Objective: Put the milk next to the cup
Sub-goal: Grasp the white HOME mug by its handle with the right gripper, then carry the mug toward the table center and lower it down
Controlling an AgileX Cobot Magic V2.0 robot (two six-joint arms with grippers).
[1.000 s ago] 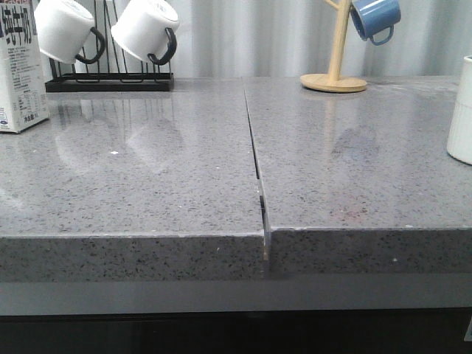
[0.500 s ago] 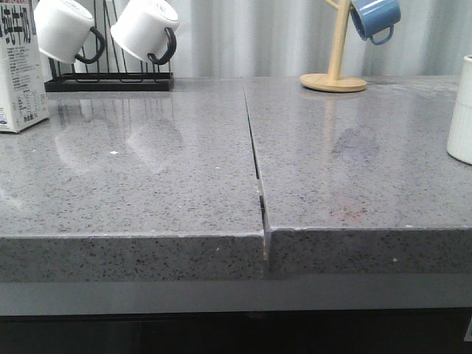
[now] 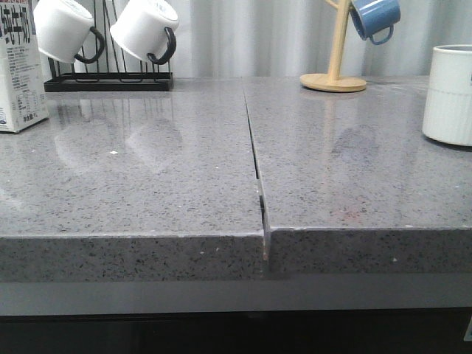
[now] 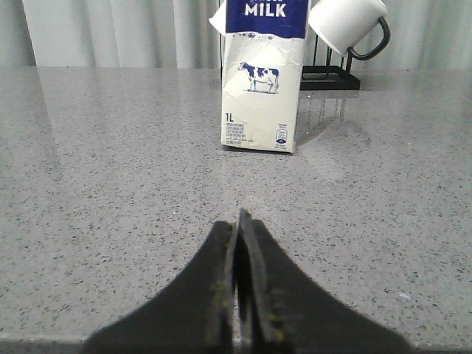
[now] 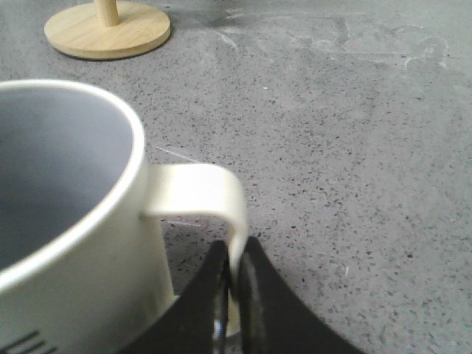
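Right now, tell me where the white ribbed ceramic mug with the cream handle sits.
The mug stands at the front view's far right on the grey counter, right of the wooden stand; the right gripper pinches its handle.

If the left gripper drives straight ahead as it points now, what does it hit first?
Most likely the milk: it stands upright almost dead ahead of the shut left gripper, bare counter between them. Depth is hard to judge.
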